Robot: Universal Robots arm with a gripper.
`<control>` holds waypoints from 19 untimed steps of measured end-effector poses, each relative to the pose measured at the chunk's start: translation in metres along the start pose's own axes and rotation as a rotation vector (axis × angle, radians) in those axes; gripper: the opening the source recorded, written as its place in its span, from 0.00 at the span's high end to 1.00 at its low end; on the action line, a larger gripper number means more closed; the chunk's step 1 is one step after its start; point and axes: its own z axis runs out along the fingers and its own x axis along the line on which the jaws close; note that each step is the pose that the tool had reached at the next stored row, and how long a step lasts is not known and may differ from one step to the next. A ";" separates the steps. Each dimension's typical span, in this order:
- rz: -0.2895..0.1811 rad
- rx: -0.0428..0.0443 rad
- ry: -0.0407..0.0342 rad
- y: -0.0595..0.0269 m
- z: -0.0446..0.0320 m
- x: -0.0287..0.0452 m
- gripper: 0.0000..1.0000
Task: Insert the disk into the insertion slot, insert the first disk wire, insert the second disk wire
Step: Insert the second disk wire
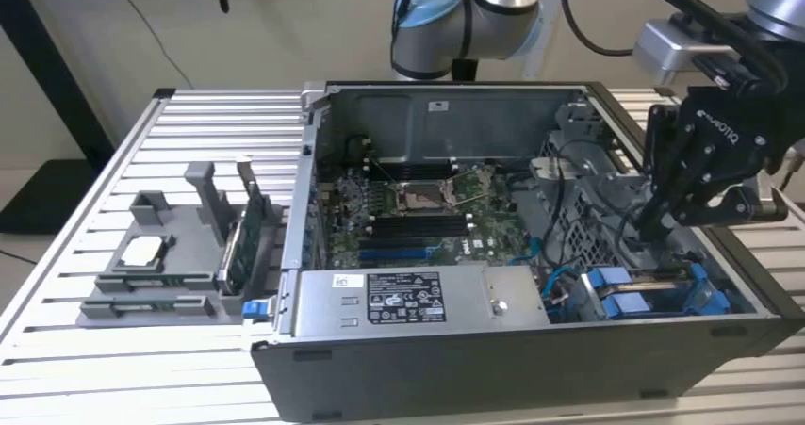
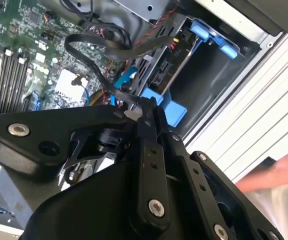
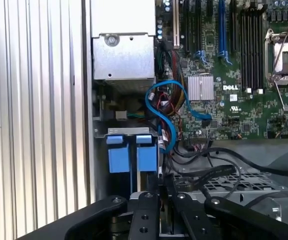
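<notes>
While black cables (image 2: 91, 42) loop nearby, the end effector (image 2: 143, 107) hovers.

This is a robotics lab or test workshop. A bench (image 1: 139, 142) of slotted aluminium profiles carries an opened computer case (image 1: 503, 359) and a grey parts fixture (image 1: 164, 255), with a robot arm (image 1: 466, 15) mounted behind it.

The open computer case (image 1: 503, 359) is seen obliquely from above in the exterior view. Both wrist views are taken closely past the gripper (image 2: 144, 106), with the blue drive carriers (image 3: 119, 159) shared.
</notes>
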 end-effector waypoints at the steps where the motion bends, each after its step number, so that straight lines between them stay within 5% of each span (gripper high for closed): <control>1: 0.000 0.0036 -0.0004 -0.0001 0.0008 0.0007 0.84; 11: 0.012 0.0288 -0.0018 -0.0006 0.0072 0.0062 0.84; 19: 0.016 0.0384 -0.0026 -0.0006 0.0090 0.0098 0.84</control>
